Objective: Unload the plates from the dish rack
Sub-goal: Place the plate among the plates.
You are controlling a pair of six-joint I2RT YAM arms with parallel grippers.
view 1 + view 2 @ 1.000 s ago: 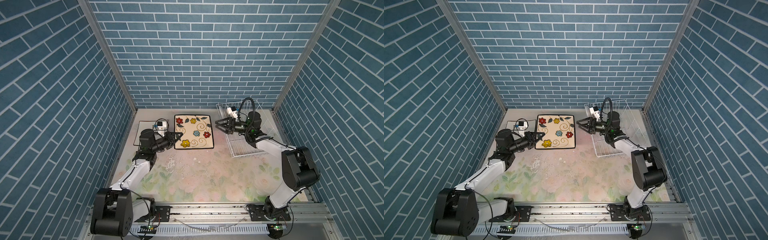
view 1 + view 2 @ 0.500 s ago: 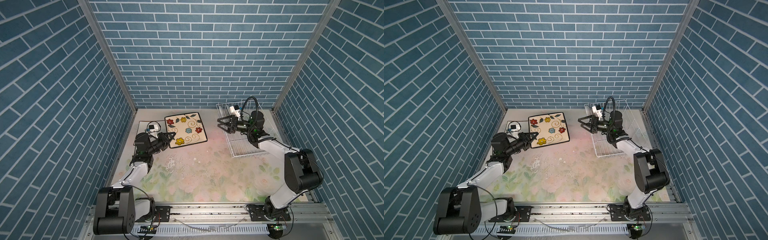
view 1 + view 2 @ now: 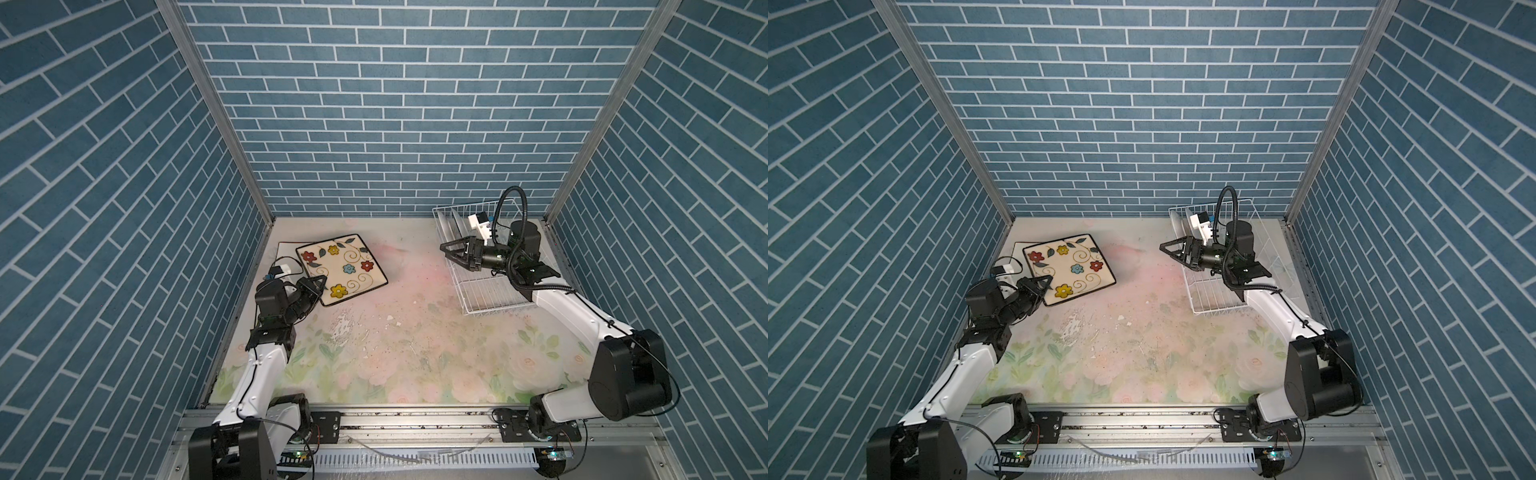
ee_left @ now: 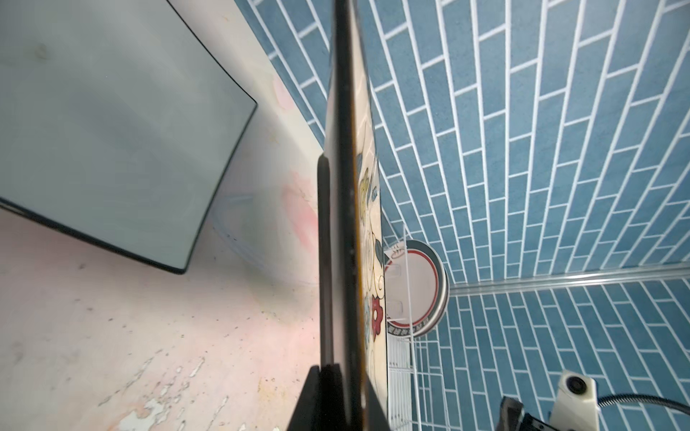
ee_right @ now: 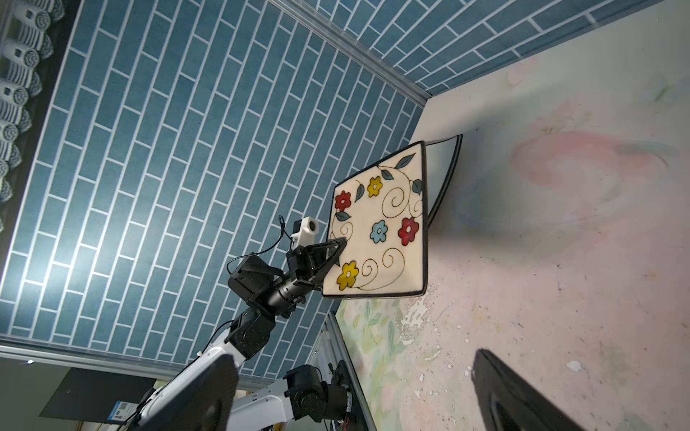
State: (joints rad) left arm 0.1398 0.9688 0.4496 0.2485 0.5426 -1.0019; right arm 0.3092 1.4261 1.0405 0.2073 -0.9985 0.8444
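While your L jaws are pinched shut on the near-left corner of the flowered sq. plate (image 3: 343, 268), that plate is held above the counter (image 3: 374, 353) at far left, partly over a plain white sq. plate (image 3: 286, 249) lying flat. Your R jaws stand fully apart w/ nothing between them, at the left rim of the dish rack (image 3: 486, 291) on the far right, pointing toward the flowered plate. Round plates (image 3: 455, 226) stand upright at the rack's far end; their no. can't be told.
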